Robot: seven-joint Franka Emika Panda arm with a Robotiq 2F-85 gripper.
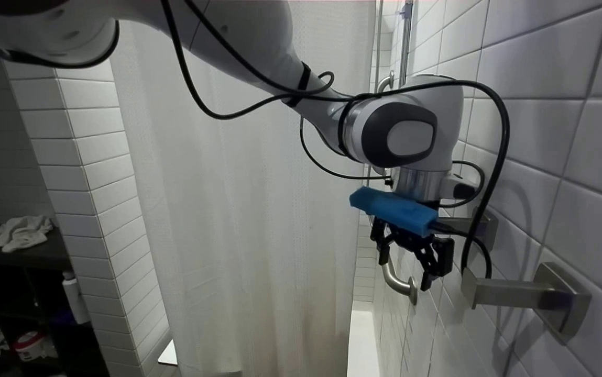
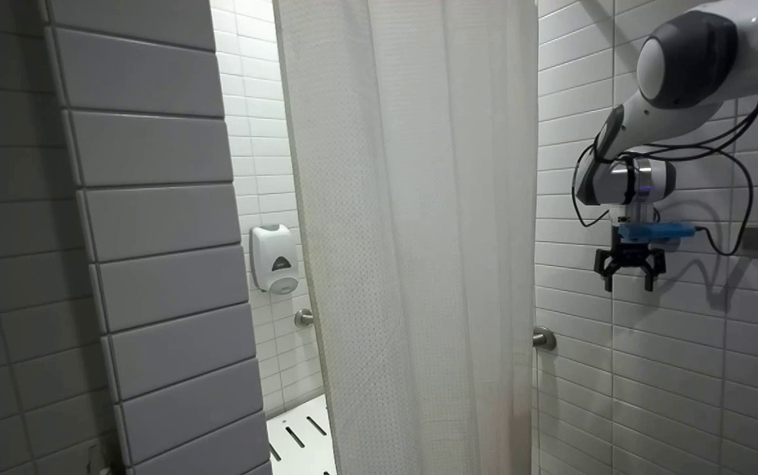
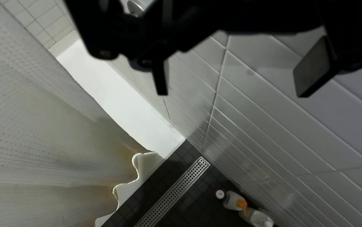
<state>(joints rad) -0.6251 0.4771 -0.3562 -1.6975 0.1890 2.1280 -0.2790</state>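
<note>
My gripper (image 1: 405,269) hangs fingers-down beside the white tiled wall (image 1: 536,131), at the right of both exterior views (image 2: 629,282). Its fingers are apart with nothing between them, as the wrist view (image 3: 236,77) also shows. A blue block (image 1: 395,209) is fixed above the fingers, with a black cable running from it. The white shower curtain (image 1: 248,209) hangs to the left of the gripper, apart from it; it also shows in an exterior view (image 2: 418,231) and at the left of the wrist view (image 3: 42,142). Its wavy lower edge shows in the wrist view.
A metal wall fixture (image 1: 521,294) and a curved grab bar (image 1: 397,280) stick out near the gripper. A tiled pillar (image 1: 96,183) stands left. Below are a white ledge (image 3: 121,101), a floor drain (image 3: 177,190) and bottles (image 3: 232,200). A soap dispenser (image 2: 275,259) hangs behind the curtain.
</note>
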